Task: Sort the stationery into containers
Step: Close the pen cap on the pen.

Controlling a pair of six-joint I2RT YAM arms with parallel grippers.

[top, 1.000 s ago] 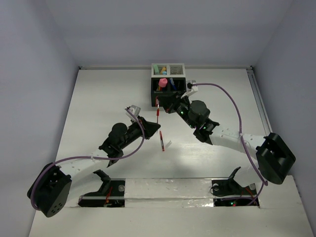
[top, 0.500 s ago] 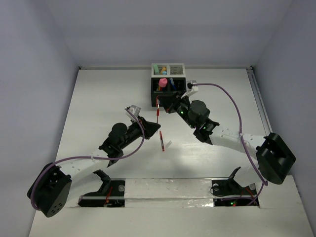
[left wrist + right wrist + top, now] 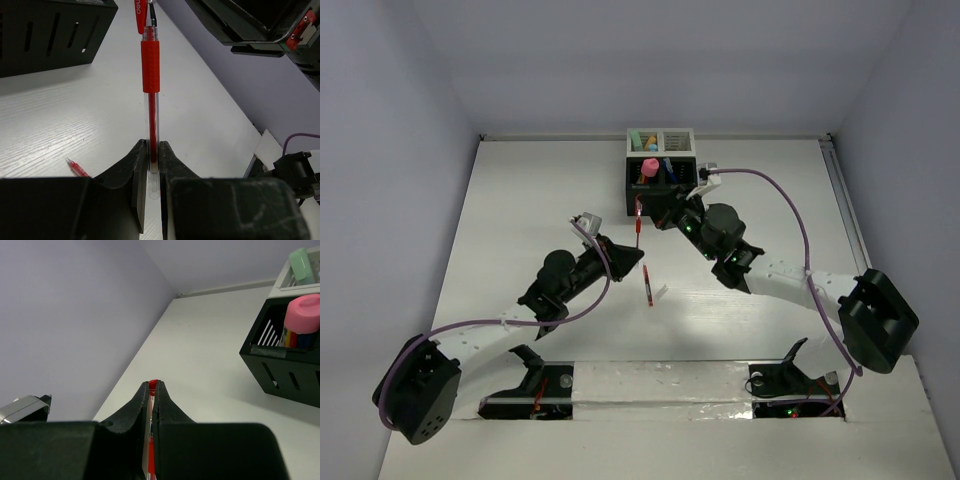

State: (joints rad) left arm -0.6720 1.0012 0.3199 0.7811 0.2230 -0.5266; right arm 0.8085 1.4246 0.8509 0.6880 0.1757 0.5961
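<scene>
A red pen (image 3: 638, 228) hangs in the air between my two grippers, in front of the black container (image 3: 655, 190). My left gripper (image 3: 152, 150) is shut on its clear barrel end; the red grip (image 3: 150, 65) and black tip point away from it. My right gripper (image 3: 153, 387) is shut on a red cap (image 3: 140, 12) that sits right beside the pen's tip. The white container (image 3: 662, 140) joins the black one behind. A pink marker (image 3: 302, 315) stands in the black box (image 3: 285, 365), and a green one (image 3: 301, 262) in the white box.
A second red pen (image 3: 647, 285) lies on the white table with a small clear piece beside it, just below the held pen; its end shows in the left wrist view (image 3: 76, 167). Grey walls enclose the table on three sides.
The left arm has shifted very slightly toward the lower left. The red pen stays held between both grippers, and the right arm has not moved.
</scene>
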